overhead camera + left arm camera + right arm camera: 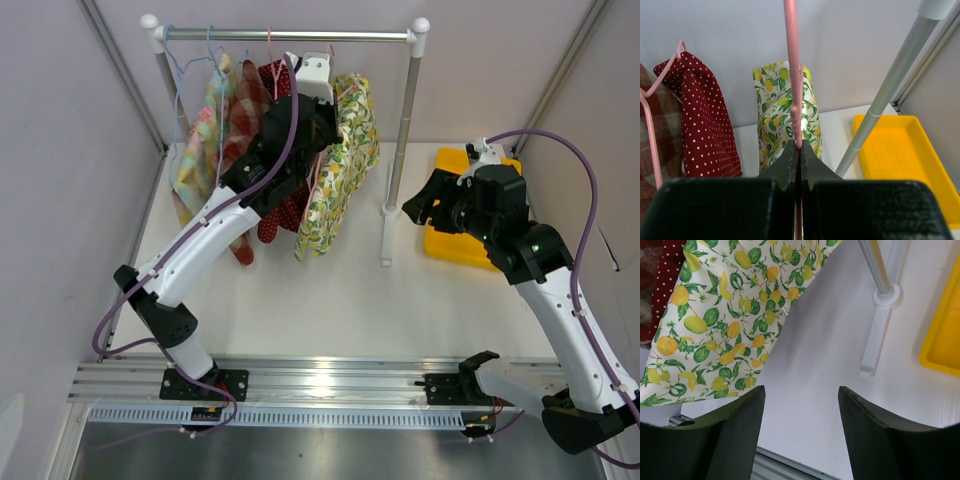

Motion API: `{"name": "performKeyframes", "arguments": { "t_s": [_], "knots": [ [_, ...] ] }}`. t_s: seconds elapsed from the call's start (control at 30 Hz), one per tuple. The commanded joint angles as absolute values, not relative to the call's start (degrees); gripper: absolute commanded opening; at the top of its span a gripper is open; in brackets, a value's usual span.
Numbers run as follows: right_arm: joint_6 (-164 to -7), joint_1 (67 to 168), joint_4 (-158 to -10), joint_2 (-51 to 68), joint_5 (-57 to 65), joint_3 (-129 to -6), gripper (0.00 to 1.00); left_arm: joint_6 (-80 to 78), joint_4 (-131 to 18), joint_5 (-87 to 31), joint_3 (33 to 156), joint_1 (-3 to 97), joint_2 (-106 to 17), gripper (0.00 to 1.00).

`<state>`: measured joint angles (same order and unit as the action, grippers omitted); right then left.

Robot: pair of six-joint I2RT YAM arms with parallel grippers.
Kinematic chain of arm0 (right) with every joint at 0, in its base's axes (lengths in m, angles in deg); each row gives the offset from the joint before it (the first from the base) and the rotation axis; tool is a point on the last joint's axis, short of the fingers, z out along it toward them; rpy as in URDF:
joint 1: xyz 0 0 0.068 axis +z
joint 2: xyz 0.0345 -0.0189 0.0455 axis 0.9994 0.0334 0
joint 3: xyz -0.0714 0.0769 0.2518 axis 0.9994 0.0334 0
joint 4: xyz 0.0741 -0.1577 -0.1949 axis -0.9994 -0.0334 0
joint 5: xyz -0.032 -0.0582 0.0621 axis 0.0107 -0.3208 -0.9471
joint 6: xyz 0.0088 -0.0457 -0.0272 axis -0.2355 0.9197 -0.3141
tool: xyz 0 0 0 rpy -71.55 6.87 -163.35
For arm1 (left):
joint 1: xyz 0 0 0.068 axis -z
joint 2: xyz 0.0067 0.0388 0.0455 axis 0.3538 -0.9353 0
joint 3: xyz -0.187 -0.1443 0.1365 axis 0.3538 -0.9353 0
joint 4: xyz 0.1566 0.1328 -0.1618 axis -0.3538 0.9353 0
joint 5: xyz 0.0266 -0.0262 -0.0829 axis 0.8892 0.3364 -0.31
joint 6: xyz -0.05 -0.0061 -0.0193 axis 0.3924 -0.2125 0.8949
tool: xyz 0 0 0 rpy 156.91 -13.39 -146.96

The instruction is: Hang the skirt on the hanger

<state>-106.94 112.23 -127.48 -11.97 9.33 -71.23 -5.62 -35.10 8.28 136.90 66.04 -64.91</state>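
Note:
The lemon-print skirt (pixel 340 170) hangs from a pink hanger (pixel 793 75) under the rail (pixel 290 36). My left gripper (pixel 305 120) is raised beside the skirt's top and is shut on the hanger's pink wire (pixel 798 131). The skirt shows behind the wire in the left wrist view (pixel 775 110) and at the upper left of the right wrist view (pixel 725 315). My right gripper (pixel 425 205) is open and empty to the right of the rack post, above the table.
A red polka-dot garment (pixel 700 120), a plaid one and a pastel one (pixel 200 140) hang on other hangers on the rail. The rack's right post (pixel 400 150) and its white foot (pixel 880 325) stand between the arms. A yellow tray (pixel 455 215) lies at the right.

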Motion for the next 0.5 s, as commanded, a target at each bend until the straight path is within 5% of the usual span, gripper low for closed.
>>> {"name": "performKeyframes", "arguments": {
  "t_s": [0.0, 0.47],
  "knots": [
    [-105.2, 111.6, -126.0, -13.4, 8.4, -72.4, 0.67, -8.1, -44.8, 5.0, 137.1, 65.2, -60.5, 0.00],
    [-104.6, 110.8, -124.4, -12.9, 5.6, -71.7, 0.67, -8.3, -42.8, 3.9, 146.7, 60.1, -66.8, 0.00]
  ]
}}
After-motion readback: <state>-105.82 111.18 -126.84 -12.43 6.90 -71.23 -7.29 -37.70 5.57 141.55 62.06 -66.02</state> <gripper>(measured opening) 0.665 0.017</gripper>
